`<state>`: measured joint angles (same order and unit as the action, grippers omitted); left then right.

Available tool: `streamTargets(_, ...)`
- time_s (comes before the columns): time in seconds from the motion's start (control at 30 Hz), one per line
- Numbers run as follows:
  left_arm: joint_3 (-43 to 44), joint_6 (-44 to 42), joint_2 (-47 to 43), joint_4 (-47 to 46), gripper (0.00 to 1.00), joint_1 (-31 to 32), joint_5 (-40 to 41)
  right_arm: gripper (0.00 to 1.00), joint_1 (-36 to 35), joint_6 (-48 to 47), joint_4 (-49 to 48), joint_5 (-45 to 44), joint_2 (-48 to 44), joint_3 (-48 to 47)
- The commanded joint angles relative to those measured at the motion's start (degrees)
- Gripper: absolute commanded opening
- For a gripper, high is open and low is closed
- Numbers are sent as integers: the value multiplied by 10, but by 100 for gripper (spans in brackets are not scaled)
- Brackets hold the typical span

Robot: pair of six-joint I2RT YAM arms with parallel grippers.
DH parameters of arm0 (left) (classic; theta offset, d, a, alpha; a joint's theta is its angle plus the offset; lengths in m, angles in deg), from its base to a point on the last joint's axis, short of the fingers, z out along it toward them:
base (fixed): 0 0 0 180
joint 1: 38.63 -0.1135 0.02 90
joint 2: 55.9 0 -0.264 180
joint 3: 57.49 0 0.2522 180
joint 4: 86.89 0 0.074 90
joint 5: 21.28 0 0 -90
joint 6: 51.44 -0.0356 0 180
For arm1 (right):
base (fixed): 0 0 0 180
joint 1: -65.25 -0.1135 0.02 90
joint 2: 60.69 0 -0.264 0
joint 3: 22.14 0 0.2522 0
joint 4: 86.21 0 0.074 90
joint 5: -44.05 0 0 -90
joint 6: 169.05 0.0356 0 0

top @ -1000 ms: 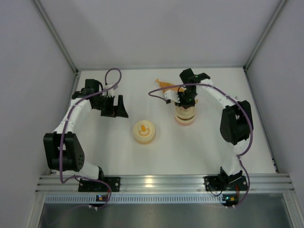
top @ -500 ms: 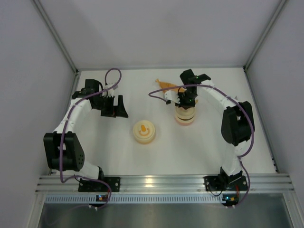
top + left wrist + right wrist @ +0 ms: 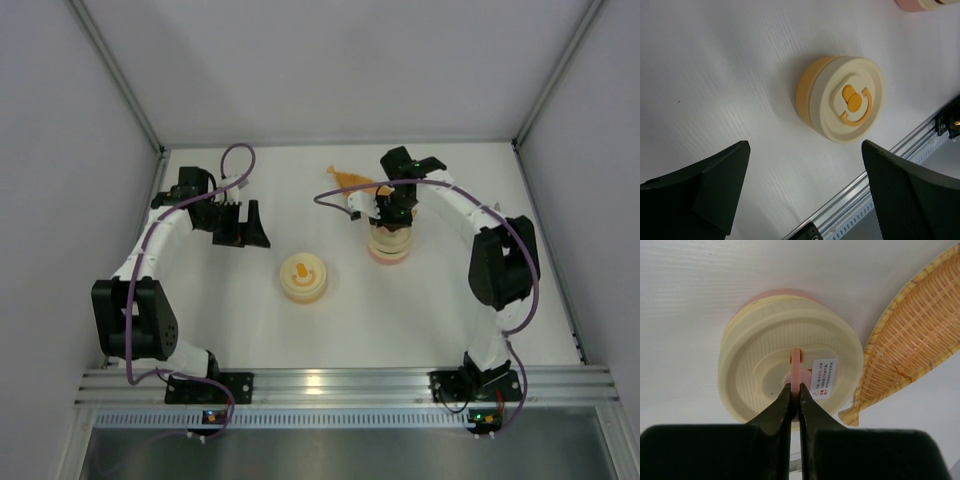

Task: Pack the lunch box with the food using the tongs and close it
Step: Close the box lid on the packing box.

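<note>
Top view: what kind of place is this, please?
Probably a robot test booth: a white table closed in by plain grey walls, two robot arms bolted to a metal rail at its near edge, and round lunch boxes set out.

White tabletop (image 3: 420,310) carried an orange-based round container (image 3: 303,277) near centre, a pink-based container (image 3: 388,252) farther back right, a woven boat-shaped dish (image 3: 347,179) just beside it.
</note>
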<state>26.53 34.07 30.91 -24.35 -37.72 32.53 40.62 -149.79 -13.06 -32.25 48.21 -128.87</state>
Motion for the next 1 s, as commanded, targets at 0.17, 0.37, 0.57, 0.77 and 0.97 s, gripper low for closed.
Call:
streamTargets(0.17, 15, -11, 6, 3, 98, -4, -16, 0, -10, 16, -53, 21, -50, 19)
streamTargets(0.37, 19, -10, 13, 4, 98, -4, -18, 0, -10, 20, -69, 14, -59, 39)
streamTargets(0.57, 18, -11, 15, 4, 98, -4, -18, 0, -11, 28, -89, 11, -68, 62)
streamTargets(0.77, 20, -11, 15, 5, 98, -4, -18, 0, -11, 32, -103, 9, -67, 72)
streamTargets(0.97, 21, -11, 17, 5, 98, -4, -18, 0, -11, 23, -103, 7, -58, 64)
